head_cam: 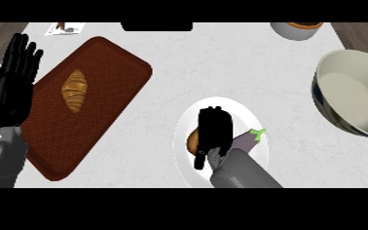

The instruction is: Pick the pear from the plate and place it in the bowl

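The pear [193, 141], brownish-orange, lies on the white plate [188, 173] in the lower middle. Only its left side shows. My right hand [215, 129] hangs right over it, fingers pointing away from me and down, and covers most of it. The thumb [200, 160] sticks out below the pear and is not closed on it, so the hand is open. The large grey bowl [343, 95] stands at the right edge, cream inside, well to the right of the plate. My left hand [18, 75] rests open at the left edge, fingers up.
A purple eggplant [248, 140] with a green stem lies on the plate beside my right wrist. A brown tray [108, 73] with a croissant [74, 90] lies at the left. A small bowl [296, 30] stands at the back right and a card [64, 28] at the back left.
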`<state>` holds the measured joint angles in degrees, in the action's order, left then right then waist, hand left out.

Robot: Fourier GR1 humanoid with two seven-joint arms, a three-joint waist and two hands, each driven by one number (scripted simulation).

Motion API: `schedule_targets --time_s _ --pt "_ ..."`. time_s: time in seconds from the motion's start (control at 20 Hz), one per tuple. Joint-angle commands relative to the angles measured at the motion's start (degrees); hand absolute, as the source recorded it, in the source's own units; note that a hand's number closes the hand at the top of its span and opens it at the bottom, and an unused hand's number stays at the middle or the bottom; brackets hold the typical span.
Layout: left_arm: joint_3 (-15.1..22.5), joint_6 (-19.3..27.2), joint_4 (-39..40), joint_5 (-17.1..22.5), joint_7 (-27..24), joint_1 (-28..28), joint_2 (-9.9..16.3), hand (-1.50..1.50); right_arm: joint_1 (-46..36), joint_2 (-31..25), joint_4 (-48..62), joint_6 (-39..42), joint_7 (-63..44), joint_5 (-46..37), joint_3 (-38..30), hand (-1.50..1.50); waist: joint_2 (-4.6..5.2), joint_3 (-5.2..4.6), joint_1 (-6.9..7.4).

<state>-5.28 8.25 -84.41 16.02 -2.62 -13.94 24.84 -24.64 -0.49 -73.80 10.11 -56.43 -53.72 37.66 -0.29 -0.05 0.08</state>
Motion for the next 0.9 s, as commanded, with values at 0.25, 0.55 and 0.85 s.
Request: schedule_targets --time_s 0.25,0.55,0.85 --pt "-1.55 -1.46 -0.06 -2.68 -2.09 1.75 -2.77 0.00 2.73 -0.80 2.87 -2.93 5.12 -7.81 -0.38 1.50 0.30 0.06 0.05" --pt "-5.13 -0.04 1.48 -1.49 -0.94 3.18 0.00 0.00 14.26 -26.63 -7.84 -2.97 14.51 2.80 -15.06 1.50 -0.85 0.47 -8.29" --pt "-7.37 0.34 1.53 -0.70 -0.59 4.79 1.02 0.00 19.55 -41.66 -6.59 -5.52 27.68 10.68 -28.41 1.50 -1.28 0.60 -11.01"
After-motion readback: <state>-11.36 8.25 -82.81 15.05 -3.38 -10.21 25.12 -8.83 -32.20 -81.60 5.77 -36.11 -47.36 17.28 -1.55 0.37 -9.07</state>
